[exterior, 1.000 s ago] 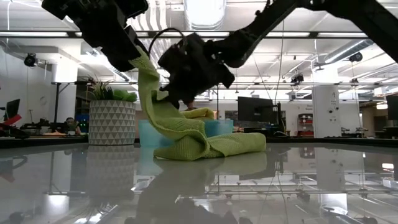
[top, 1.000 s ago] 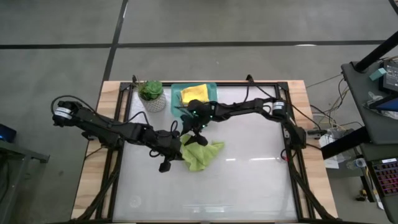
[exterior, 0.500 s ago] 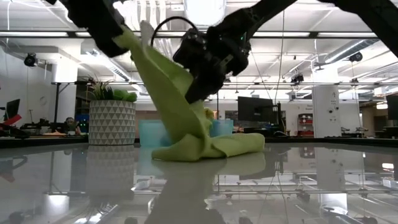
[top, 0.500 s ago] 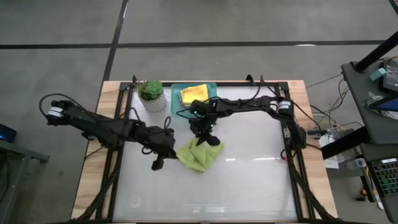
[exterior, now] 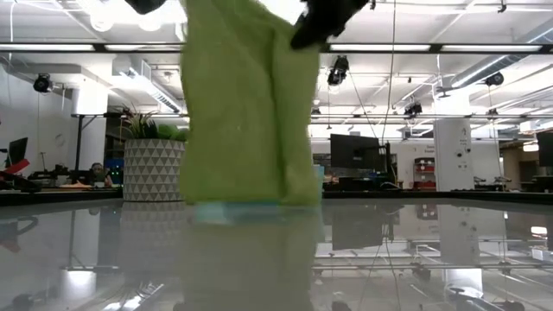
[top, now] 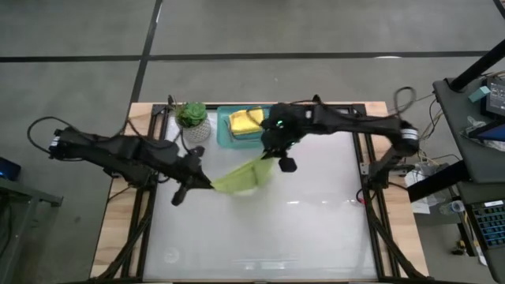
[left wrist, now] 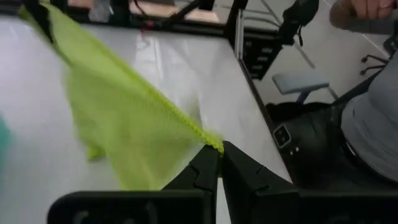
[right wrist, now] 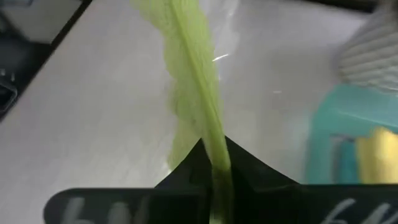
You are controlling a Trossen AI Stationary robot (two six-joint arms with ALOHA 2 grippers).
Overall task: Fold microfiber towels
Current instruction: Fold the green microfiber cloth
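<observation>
Lifted now, lime green towel [top: 241, 176] stretches between left tool [top: 207, 184] and right tool [top: 274, 158].

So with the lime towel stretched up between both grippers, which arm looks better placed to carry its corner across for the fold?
Probably the right: its gripper pinches the lime towel beside open table.

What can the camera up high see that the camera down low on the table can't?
Only the high view shows the yellow towel lying in the teal tray, and both grippers, left and right, pinching the green towel's corners. Only the low view shows the room behind, with its ceiling lights. Both show the green towel held up and the potted plant.
</observation>
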